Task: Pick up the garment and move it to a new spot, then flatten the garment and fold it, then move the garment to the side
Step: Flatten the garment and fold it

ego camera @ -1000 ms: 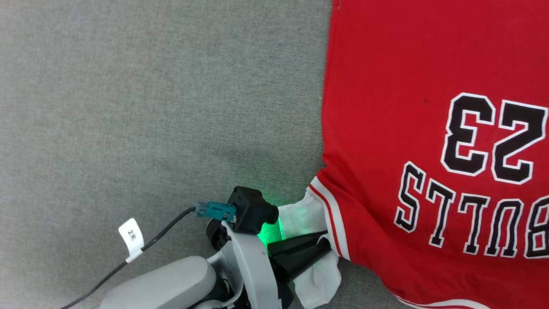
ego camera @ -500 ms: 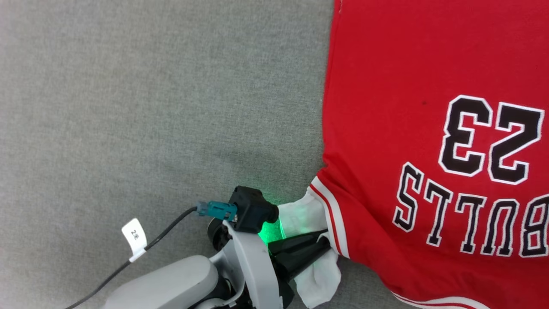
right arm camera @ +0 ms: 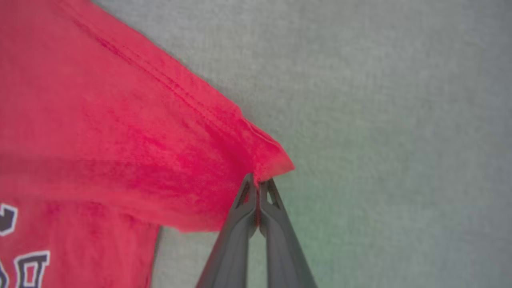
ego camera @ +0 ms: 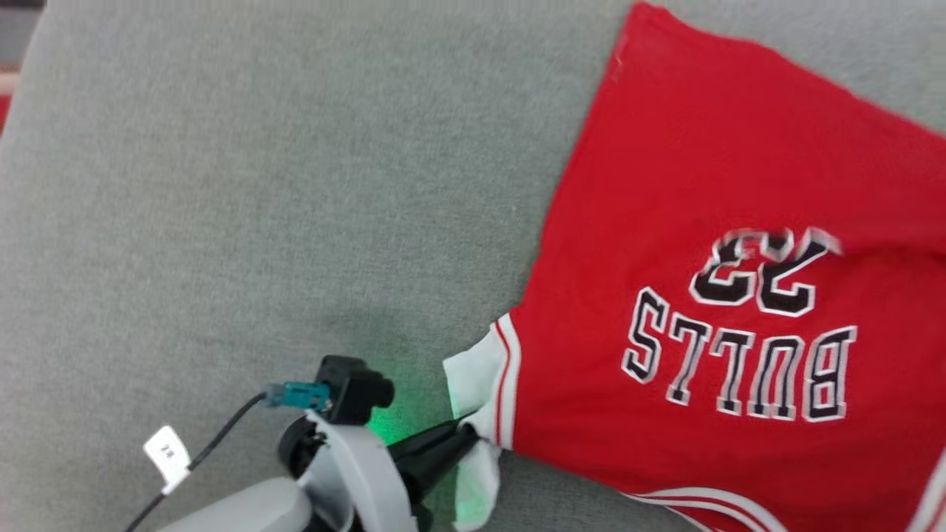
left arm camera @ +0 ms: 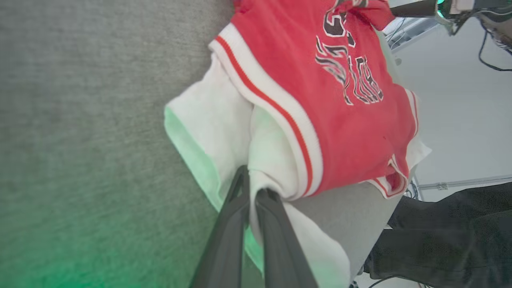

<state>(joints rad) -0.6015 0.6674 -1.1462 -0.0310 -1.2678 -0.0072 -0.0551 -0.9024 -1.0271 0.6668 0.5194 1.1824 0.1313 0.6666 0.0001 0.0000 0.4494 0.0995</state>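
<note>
The garment (ego camera: 665,185), a red jersey T-shirt with white sleeves, red-white striped trim and black white-outlined lettering, lies on the right half of the grey felt-covered surface (ego camera: 222,222), its print upside down in the head view. Nearest, the left gripper (ego camera: 467,434) has its two dark fingers clamped narrow on the white sleeve (left arm camera: 208,116), just beside the striped armhole trim (left arm camera: 276,112). Farther on, a fold crosses the number 23 (ego camera: 761,281). At the far hem, the right gripper (right arm camera: 258,183) pinches a red stitched corner (right arm camera: 272,160), fingers pressed together. Left of the shirt's straight side edge, bare grey cloth runs wide to the surface's far-left corner (ego camera: 44,29).
</note>
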